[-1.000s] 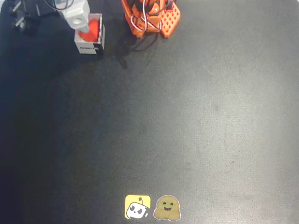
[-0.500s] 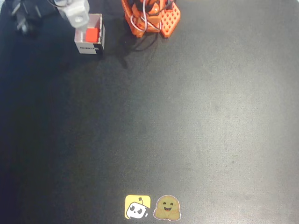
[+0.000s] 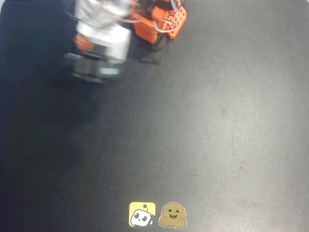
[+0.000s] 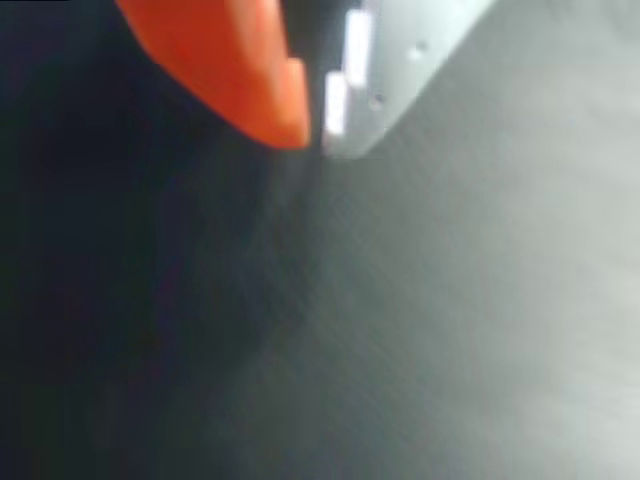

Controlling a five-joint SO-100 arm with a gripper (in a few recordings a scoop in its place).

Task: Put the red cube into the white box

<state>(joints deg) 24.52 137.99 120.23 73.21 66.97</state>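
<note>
Red cube and white box sit hidden beneath my blurred arm (image 3: 101,41), so I risk clipping them; the pincer (image 4: 315,125) looks nearly closed, empty.

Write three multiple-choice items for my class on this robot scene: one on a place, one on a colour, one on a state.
1. In the overhead view, where do the square yellow sticker and the round brown smiling sticker lie on the black table?
A. top right corner
B. near the bottom edge, side by side
C. at the left edge, one above the other

2. In the wrist view, what colour is the left finger of the gripper?
A. orange
B. blue
C. green

3. In the wrist view, how do the gripper's fingertips stand?
A. spread wide
B. clamped on a red cube
C. close together, nothing between them

Answers: 1 B, both stickers sit together low in the picture. 2 A, that finger is bright orange beside a pale one. 3 C, the tips almost meet over bare table.
</note>
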